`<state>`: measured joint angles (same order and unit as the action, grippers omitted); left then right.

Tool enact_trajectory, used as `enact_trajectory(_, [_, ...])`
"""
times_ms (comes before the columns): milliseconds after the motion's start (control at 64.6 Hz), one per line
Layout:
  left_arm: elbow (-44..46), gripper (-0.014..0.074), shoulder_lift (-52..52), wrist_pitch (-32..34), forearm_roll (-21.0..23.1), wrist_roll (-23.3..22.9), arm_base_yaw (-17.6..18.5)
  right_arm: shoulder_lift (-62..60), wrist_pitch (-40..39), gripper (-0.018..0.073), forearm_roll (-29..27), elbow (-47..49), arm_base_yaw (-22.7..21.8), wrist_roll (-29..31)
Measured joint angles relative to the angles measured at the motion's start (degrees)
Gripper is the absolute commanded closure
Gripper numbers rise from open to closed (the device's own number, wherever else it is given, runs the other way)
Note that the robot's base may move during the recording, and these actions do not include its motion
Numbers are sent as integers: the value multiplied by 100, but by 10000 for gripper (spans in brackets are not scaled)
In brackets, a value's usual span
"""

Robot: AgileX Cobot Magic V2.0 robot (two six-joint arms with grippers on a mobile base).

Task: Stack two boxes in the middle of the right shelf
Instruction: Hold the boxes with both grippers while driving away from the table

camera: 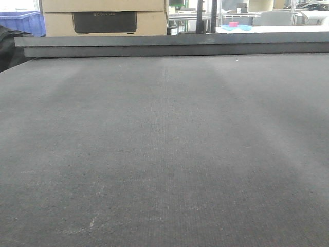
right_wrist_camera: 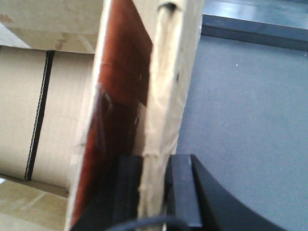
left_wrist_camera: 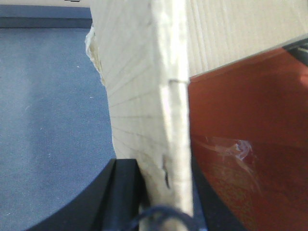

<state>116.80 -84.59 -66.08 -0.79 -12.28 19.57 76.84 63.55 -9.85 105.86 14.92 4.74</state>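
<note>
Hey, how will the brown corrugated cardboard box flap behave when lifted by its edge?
Likely light: the brown corrugated cardboard flap is one thin sheet. Probably bends, maybe tears: the left claw pinches a ragged, dented edge.

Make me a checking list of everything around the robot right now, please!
Surface: dark grey mat fills the front view.
Job's things: box held by its cardboard wall; far box with a dark label stands past the mat's far edge; shelf, nothing seen.
Clutter: blue bin far left; pink thing on a blue dish far right.
Hands: left hand shut on the box wall; right hand shut on a cardboard wall too, same box or not I cannot tell.
Cables: thin dark cable curls below the left hand; a like one below the right.
Surroundings: dark poles and pale tables behind.
</note>
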Motion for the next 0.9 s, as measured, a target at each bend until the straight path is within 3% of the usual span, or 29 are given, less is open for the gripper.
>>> enact_trajectory(897, [0,708,0,13,-9,0,0,11,-27,711,0,0,0,0])
